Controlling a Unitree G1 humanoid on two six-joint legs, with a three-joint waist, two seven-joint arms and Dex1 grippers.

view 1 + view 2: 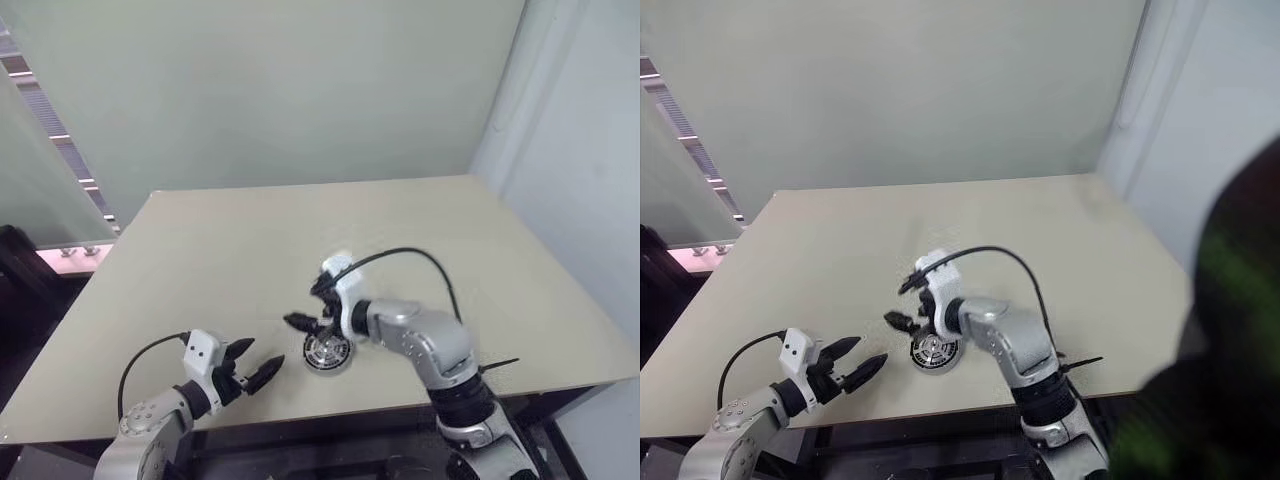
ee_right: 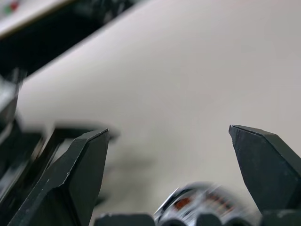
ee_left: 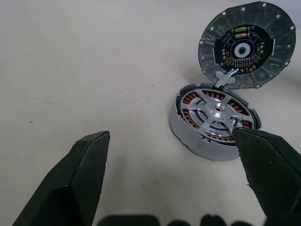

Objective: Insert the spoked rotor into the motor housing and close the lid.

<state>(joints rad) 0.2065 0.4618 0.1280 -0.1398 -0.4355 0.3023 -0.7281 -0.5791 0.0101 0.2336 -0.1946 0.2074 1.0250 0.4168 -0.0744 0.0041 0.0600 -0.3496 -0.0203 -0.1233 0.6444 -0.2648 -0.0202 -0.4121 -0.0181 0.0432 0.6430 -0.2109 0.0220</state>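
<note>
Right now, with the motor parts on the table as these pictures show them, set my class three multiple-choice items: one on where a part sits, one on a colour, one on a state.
1. Where is the spoked rotor?
A. Seated in the motor housing
B. Held in the left tool
C. Lying apart on the table

2. What colour are the windings seen between the rotor's spokes?
A. Blue
B. Copper-red
C. White

3. How does the lid stand?
A. Shut flat on the housing
B. Lying far off, face down
C. Raised open behind the housing, its inner face showing

Key:
1 A: the left wrist view shows the silver spokes inside the housing's rim.
2 B: copper-red patches show through the gaps.
3 C: the lid tilts up at the housing's edge, with its dark board and pale centre exposed.
</note>
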